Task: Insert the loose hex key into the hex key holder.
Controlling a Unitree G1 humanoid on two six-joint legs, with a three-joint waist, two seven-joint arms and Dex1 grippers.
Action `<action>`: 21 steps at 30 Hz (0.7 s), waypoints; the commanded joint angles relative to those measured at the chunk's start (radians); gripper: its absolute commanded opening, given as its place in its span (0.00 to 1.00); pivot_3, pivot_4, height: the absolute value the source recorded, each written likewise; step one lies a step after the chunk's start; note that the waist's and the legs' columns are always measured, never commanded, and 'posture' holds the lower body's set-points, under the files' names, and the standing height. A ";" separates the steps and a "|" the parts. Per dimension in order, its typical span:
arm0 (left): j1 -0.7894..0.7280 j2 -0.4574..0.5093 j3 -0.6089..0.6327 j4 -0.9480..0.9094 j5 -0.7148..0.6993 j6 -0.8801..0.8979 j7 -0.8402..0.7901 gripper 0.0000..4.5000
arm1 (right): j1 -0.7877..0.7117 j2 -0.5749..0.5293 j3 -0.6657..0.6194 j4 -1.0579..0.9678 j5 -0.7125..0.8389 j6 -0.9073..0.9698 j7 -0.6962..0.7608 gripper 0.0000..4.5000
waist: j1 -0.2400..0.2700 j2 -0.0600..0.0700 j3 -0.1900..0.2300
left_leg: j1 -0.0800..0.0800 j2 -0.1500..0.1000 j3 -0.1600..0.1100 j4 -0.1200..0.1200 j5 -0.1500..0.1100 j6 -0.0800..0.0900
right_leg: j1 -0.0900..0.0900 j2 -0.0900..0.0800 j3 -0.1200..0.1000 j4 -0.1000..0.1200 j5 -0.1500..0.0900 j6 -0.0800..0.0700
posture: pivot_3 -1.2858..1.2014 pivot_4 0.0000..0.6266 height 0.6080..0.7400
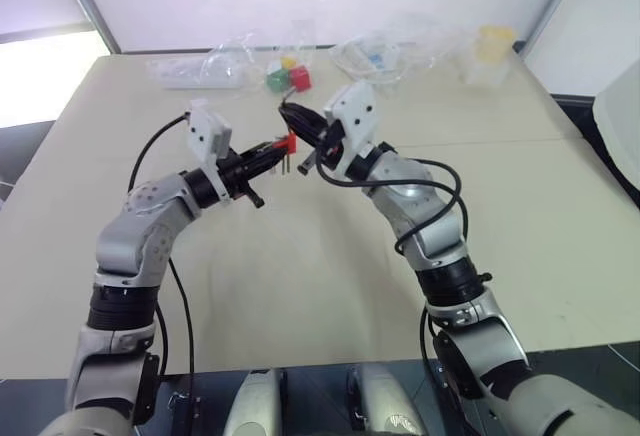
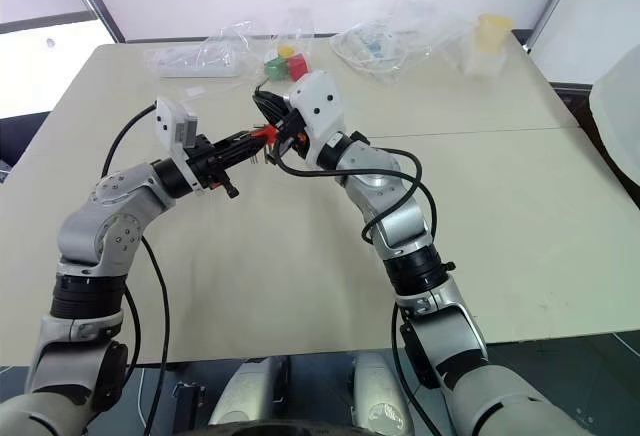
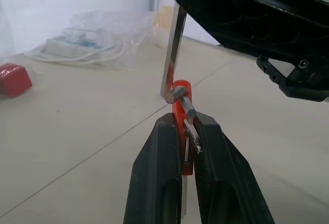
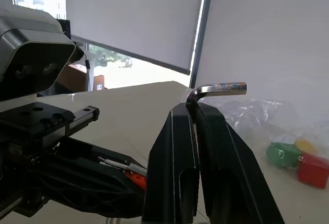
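Hex key (image 3: 172, 49): thin grey L-shaped rod, clamped in the right gripper (image 4: 197, 112), long leg hanging down to the holder, straight end just beside the holder's top; whether the tip has entered a slot cannot be told. Holder (image 3: 180, 108): small orange-red block with short grey keys sticking out, pinched in the closed left gripper (image 3: 184, 134) and held in the air above the table (image 1: 300, 286). Progress, by judgement: both parts picked up and brought together, alignment under way; seating the key and letting go are left. Surroundings, taken from the holder: red, green and yellow cubes (image 1: 288, 75) lie beyond it on the table, with clear plastic bags (image 1: 390, 51) and a white power strip (image 1: 195, 73) further off toward the far edge. The table below the holder and toward the robot is bare, so room for moving is ample; the near edge is well apart from it.
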 commanded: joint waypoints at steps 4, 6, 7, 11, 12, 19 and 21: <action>0.007 0.005 -0.001 -0.025 0.004 -0.017 -0.012 0.00 | -0.052 0.005 -0.034 -0.056 0.008 0.013 -0.001 0.01 | -0.001 0.000 0.000 | 0.000 0.000 0.000 0.000 0.000 0.000 | 0.000 0.000 0.000 0.001 0.000 0.000 | 0.52 0.24 1.00; 0.013 0.007 -0.004 -0.026 0.007 -0.020 -0.016 0.00 | -0.062 0.003 -0.038 -0.059 0.002 0.010 -0.003 0.01 | -0.001 0.000 0.000 | 0.000 0.000 0.000 0.000 0.000 0.000 | 0.000 0.000 0.000 0.001 0.000 0.000 | 0.52 0.24 1.00; 0.016 0.008 -0.005 -0.026 0.008 -0.021 -0.017 0.00 | -0.068 0.000 -0.039 -0.060 -0.002 0.008 -0.003 0.01 | -0.001 0.000 0.000 | 0.000 0.000 0.000 0.000 0.000 0.000 | 0.000 0.000 0.000 0.001 0.000 0.000 | 0.52 0.24 1.00; 0.022 0.009 -0.006 -0.021 0.014 -0.025 -0.022 0.00 | -0.080 -0.014 -0.032 -0.074 -0.018 0.002 0.004 0.01 | -0.001 0.000 0.000 | 0.000 0.000 0.000 0.001 0.000 0.000 | 0.000 0.000 0.000 0.001 0.000 0.000 | 0.52 0.24 1.00; 0.022 0.010 -0.007 -0.020 0.018 -0.028 -0.025 0.00 | -0.080 -0.014 -0.031 -0.079 -0.017 0.009 0.003 0.01 | -0.001 0.000 0.000 | 0.000 0.000 0.000 0.001 0.000 0.000 | 0.000 0.000 0.000 0.001 0.000 0.000 | 0.52 0.24 1.00; 0.016 0.005 -0.005 -0.010 0.028 -0.036 -0.033 0.00 | -0.077 -0.026 -0.011 -0.110 -0.023 0.051 0.028 0.01 | -0.001 0.000 0.000 | 0.000 0.000 0.000 0.002 0.000 0.000 | 0.000 0.000 0.000 0.002 0.000 0.000 | 0.52 0.24 1.00; 0.013 0.004 -0.004 -0.008 0.029 -0.038 -0.034 0.00 | -0.075 -0.024 -0.011 -0.116 -0.020 0.065 0.029 0.01 | -0.001 0.000 0.000 | 0.000 0.000 0.000 0.002 0.000 0.000 | 0.000 0.000 0.000 0.002 0.000 0.000 | 0.52 0.24 1.00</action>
